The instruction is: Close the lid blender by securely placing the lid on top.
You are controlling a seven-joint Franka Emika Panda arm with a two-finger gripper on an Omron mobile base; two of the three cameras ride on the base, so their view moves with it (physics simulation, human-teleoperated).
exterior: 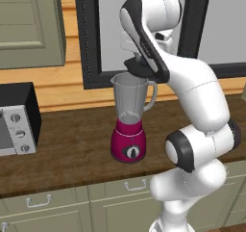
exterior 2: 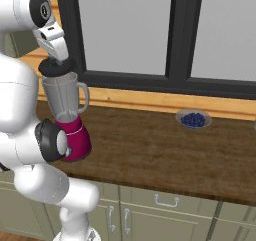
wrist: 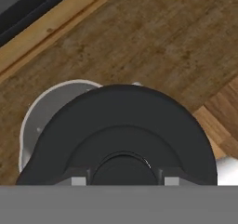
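Note:
The blender (exterior: pixel 129 138) stands on the wooden counter, its magenta base (exterior 2: pixel 78 136) under a clear grey jar (exterior: pixel 129 97) with a side handle. My gripper (exterior: pixel 136 62) hangs just above the jar's rim, shut on the black round lid (exterior: pixel 140 68). In the hand view the lid (wrist: pixel 121 125) covers most of the jar, and a crescent of the jar's rim (wrist: pixel 42 108) peeks out on its left. The lid (exterior 2: pixel 56 66) sits slightly off centre over the opening. I cannot tell whether it touches the rim.
A black-and-silver toaster oven (exterior: pixel 17 122) stands at the counter's left end. A small bowl of blueberries (exterior 2: pixel 193 119) sits near the window sill to the right. The dark-framed window (exterior 2: pixel 175 35) rises directly behind the blender.

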